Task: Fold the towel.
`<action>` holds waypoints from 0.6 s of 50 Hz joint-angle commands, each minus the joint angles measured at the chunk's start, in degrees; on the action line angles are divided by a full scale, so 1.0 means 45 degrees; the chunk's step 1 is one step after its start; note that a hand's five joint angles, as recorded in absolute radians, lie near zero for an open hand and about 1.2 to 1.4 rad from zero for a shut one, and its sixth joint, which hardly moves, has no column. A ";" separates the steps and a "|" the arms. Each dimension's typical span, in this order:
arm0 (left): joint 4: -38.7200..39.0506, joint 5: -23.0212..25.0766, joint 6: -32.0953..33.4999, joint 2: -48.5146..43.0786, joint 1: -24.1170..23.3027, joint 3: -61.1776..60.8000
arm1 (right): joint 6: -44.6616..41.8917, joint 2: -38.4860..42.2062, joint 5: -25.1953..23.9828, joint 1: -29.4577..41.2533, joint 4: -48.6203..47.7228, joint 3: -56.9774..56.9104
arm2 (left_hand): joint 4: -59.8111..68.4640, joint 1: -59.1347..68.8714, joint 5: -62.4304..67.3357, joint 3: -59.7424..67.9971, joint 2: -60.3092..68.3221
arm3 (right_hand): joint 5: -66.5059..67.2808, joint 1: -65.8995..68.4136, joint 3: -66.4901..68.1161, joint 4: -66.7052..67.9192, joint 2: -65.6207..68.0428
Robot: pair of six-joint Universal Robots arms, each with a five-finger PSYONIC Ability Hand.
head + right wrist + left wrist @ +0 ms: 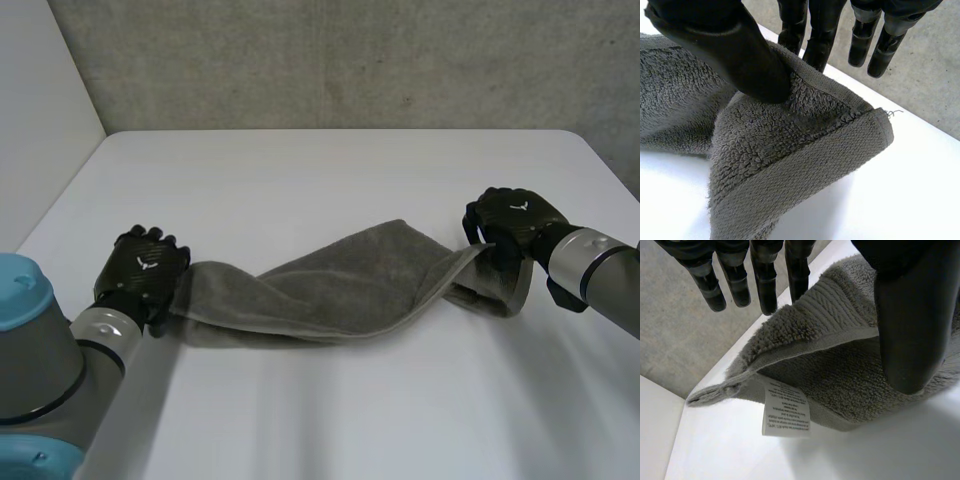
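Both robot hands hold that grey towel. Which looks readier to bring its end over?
Probably the right robot hand: it pinches the towel by a corner that looks raised off the table, though the left robot hand holds its end about as high.

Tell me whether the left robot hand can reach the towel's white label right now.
Probably not while it holds on: the left robot hand pinches the towel at its end. The label hangs uncovered just beneath that held edge.

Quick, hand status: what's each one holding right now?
Left hand: closed, thumb and fingers pinching one end of the towel.
Right hand: closed, thumb and fingers pinching the towel's other end.
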 commanded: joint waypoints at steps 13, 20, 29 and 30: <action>0.0643 0.0248 0.0211 -0.2113 -0.0137 0.1856 | 0.0019 0.0037 0.0036 -0.0012 -0.0058 0.0086 | -0.0747 0.6358 0.7129 -0.0652 0.6704 | 0.0839 0.1026 -0.0545 -0.0970 0.1096; 0.0662 0.0425 0.0211 -0.2016 -0.0098 0.1954 | 0.0058 -0.0041 0.0387 -0.0090 -0.0019 -0.0031 | -0.0747 0.6514 0.7285 -0.0652 0.6859 | 0.0839 0.1026 -0.0545 -0.0970 0.1096; 0.0643 0.0464 0.0153 -0.1255 0.0019 0.1643 | 0.0078 -0.0295 0.0505 -0.0168 -0.0019 -0.0051 | -0.0747 0.6290 0.7061 -0.0652 0.6635 | 0.0839 0.1026 -0.0545 -0.0970 0.1096; 0.0643 0.0484 0.0153 -0.1216 0.0019 0.1565 | 0.0078 -0.0314 0.0505 -0.0168 -0.0019 -0.0012 | -0.0747 0.6363 0.7135 -0.0652 0.6709 | 0.0839 0.1026 -0.0545 -0.0970 0.1096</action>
